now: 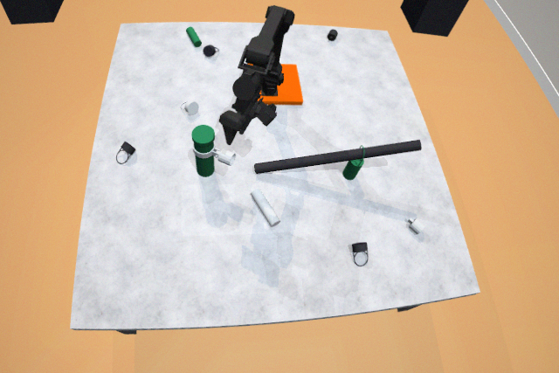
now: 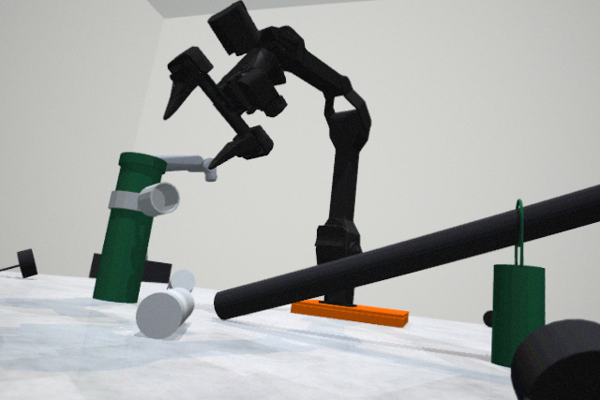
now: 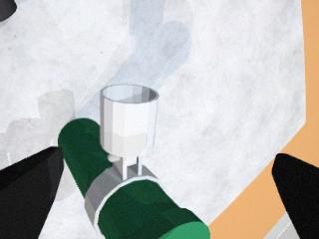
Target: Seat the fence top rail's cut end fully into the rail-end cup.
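The big green post (image 1: pixel 203 165) (image 2: pixel 125 245) (image 3: pixel 136 222) stands upright at the table's left middle. Its grey brace band (image 1: pixel 202 155) (image 2: pixel 121 200) (image 3: pixel 99 194) sits just under the post cap. The white rail-end cup (image 1: pixel 227 157) (image 2: pixel 159 199) (image 3: pixel 130 119) hangs on the band and is empty. The dark rail (image 1: pixel 338 155) (image 2: pixel 412 252) passes through the green loop (image 1: pixel 362 160) (image 2: pixel 521 226) on the small post (image 1: pixel 352 170) (image 2: pixel 517 313). Its cut end lies on the table, well apart from the cup. My gripper (image 1: pixel 245 129) (image 2: pixel 189 139) (image 3: pixel 171 161) is open and empty, above the post and cup.
A white cylinder (image 1: pixel 265 207) (image 2: pixel 162 313) lies in front of the rail's cut end. The arm's orange base plate (image 1: pixel 288 89) (image 2: pixel 349 312) is behind. Loose bands (image 1: pixel 125 152) (image 1: pixel 360 252), small cups (image 1: pixel 190 107) (image 1: pixel 414 225), a green cylinder (image 1: pixel 193 37) and black caps (image 1: pixel 210 51) (image 1: pixel 333 35) lie scattered.
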{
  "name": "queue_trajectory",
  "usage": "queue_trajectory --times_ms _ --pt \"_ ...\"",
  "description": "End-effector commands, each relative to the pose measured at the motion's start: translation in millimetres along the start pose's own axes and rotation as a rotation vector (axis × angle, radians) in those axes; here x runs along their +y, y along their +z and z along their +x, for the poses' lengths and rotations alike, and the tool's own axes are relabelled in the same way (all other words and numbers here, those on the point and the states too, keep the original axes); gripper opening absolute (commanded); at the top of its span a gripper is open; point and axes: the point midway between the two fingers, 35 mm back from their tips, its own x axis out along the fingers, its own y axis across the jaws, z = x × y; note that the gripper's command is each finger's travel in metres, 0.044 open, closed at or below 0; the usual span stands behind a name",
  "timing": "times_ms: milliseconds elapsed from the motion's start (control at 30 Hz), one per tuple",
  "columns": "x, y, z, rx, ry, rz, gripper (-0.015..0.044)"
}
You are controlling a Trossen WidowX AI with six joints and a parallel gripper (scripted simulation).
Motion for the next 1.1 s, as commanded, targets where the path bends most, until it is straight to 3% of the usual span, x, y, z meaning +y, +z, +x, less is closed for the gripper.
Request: queue_trajectory --times_ms 0,200,1067 --pt "5 -2 11 0.009 0.011 -0.012 0.0440" --pt "25 -3 44 0.009 0.011 -0.012 0.0440" --pt "24 -3 79 0.009 0.010 -0.012 0.0440"
